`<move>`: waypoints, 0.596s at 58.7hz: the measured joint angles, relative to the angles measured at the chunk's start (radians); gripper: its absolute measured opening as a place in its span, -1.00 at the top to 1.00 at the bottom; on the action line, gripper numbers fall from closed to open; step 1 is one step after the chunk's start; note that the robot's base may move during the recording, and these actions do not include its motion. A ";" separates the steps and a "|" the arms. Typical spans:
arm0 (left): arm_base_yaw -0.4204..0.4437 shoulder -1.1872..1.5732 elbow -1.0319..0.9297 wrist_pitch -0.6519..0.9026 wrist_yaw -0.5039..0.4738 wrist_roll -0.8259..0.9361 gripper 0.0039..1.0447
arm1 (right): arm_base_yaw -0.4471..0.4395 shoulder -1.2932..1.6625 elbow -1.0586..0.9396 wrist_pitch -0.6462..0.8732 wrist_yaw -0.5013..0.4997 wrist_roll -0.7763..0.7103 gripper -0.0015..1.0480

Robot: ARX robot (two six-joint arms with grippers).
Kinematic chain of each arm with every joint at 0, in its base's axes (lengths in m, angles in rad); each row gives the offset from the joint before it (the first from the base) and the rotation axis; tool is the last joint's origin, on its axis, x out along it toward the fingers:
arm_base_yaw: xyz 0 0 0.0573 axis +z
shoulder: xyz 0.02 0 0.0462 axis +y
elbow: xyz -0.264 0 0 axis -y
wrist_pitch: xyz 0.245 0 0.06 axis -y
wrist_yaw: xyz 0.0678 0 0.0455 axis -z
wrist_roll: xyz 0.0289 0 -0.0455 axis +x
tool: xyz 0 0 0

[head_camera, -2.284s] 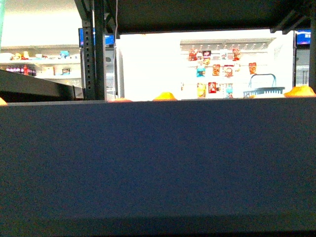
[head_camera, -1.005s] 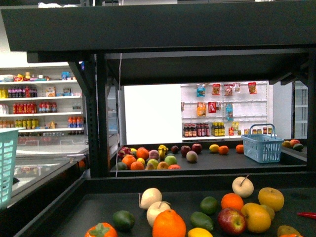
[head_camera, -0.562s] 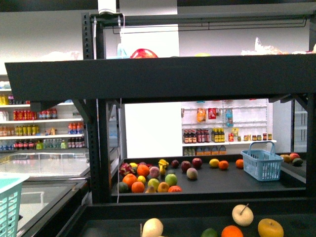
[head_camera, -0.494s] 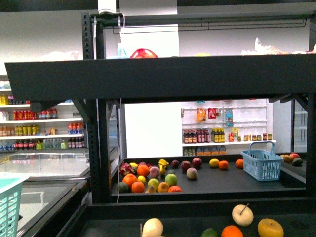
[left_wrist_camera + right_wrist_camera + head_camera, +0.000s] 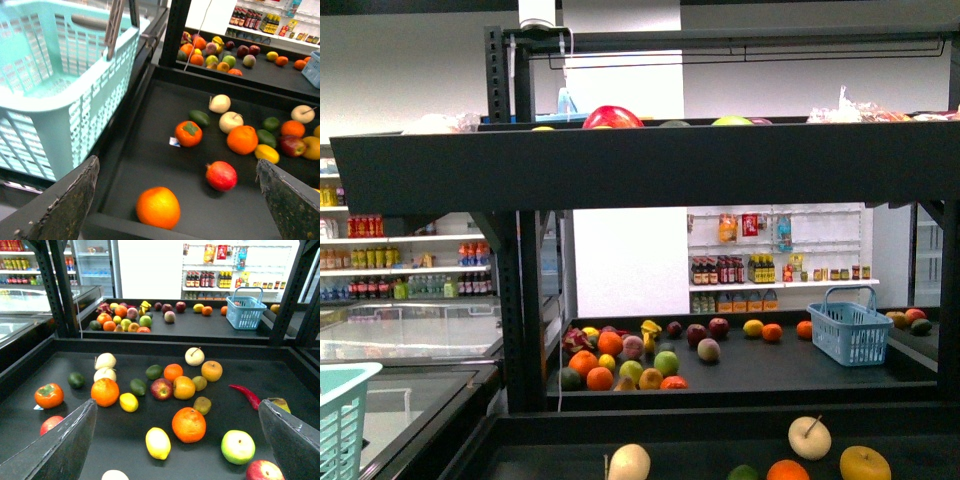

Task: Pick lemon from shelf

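Observation:
The shelf [image 5: 640, 165] is a black rack with deep trays; its lower tray [image 5: 280, 375] holds scattered fruit. The lemon [image 5: 129, 402], small and bright yellow, lies beside a big orange [image 5: 105, 392]; in the left wrist view the lemon [image 5: 267, 153] sits right of that orange [image 5: 242, 139]. A paler yellow oval fruit [image 5: 158, 443] lies closer to my right gripper [image 5: 175, 447], which hangs open above the tray. My left gripper [image 5: 175, 210] is open over the tray's front corner, holding nothing. Neither gripper shows in the front view.
A teal basket [image 5: 55, 75] stands beside the shelf's left end. An orange [image 5: 158, 207] and a red fruit [image 5: 221, 175] lie by the raised front edge. A red chili [image 5: 245, 392] and a green apple [image 5: 238, 446] lie nearby. A blue basket [image 5: 850, 330] sits on the rear rack.
The front view has risen: the lower tray's fruit has slid down to the frame's bottom edge, and fruit on the upper level's top now shows.

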 joint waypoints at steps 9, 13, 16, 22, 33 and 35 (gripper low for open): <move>0.090 0.231 0.139 0.105 0.131 -0.205 -0.85 | 0.000 0.000 0.000 0.000 0.000 0.000 -0.86; 0.189 0.373 0.236 0.158 0.224 -0.297 -0.85 | 0.000 0.000 0.000 0.000 0.000 0.000 -0.86; 0.270 0.485 0.313 0.192 0.297 -0.371 -0.85 | 0.000 0.000 0.000 0.000 0.000 0.000 -0.86; 0.396 0.700 0.454 0.224 0.412 -0.520 -0.85 | 0.000 0.000 0.000 0.000 0.000 0.000 -0.86; 0.491 1.037 0.679 0.296 0.463 -0.730 -0.85 | 0.000 0.000 0.000 0.000 0.000 0.000 -0.86; 0.500 1.099 0.721 0.314 0.464 -0.770 -0.85 | 0.000 0.000 0.000 0.000 0.000 0.000 -0.86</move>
